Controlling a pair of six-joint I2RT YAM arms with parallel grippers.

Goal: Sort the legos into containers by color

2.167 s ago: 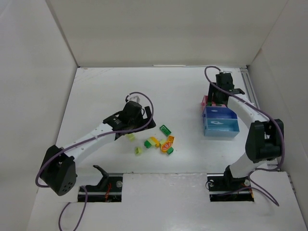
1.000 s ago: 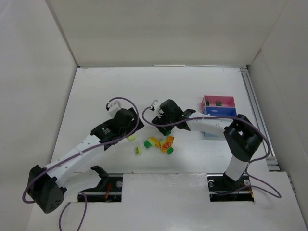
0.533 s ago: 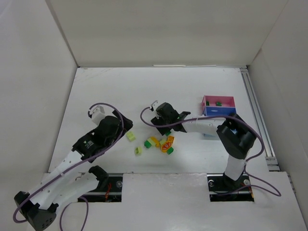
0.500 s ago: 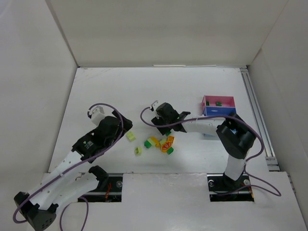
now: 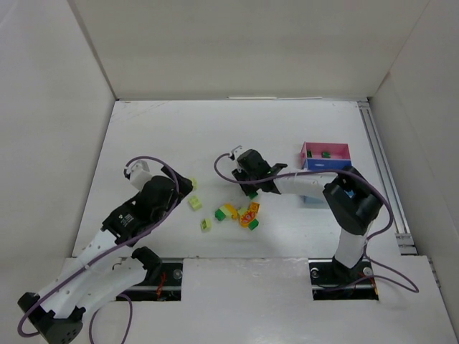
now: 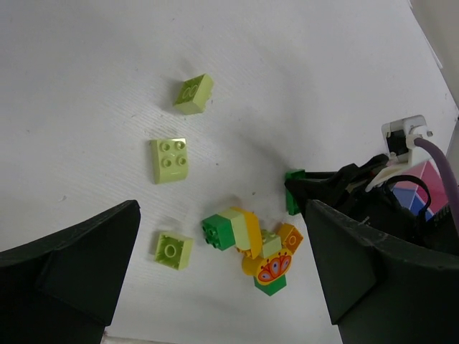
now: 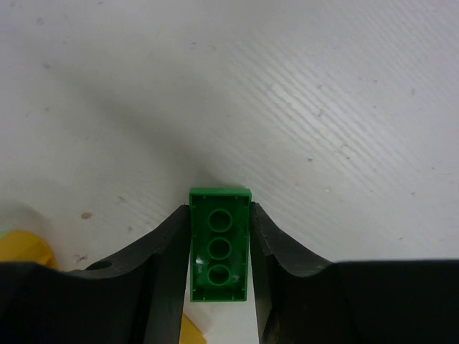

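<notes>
Right claw (image 7: 219, 215): closed on a dark green brick (image 7: 219, 247), one finger pressed to each long side; the brick's hollow underside with three round tubes faces the wrist camera.
Held brick, location: at the centre of the white table (image 5: 158, 129), just beyond the loose pile; whether it is off the surface I cannot tell.
Left claw (image 6: 221, 209): spread wide, gripping nothing, high above the table, left of the pile.
Pale yellow-green bricks (image 6: 169, 159): three singles lying apart on the table, left of the pile.
Clump (image 6: 252, 244): green, pale green, yellow and orange pieces joined together, one orange face bearing a printed pattern; near the right claw.
Magenta tray (image 5: 337, 145): far right of the table, two small green pieces (image 5: 325, 153) inside.
Dark blue tray (image 5: 326, 165): touching the magenta tray's near side, partly hidden by the right arm.
</notes>
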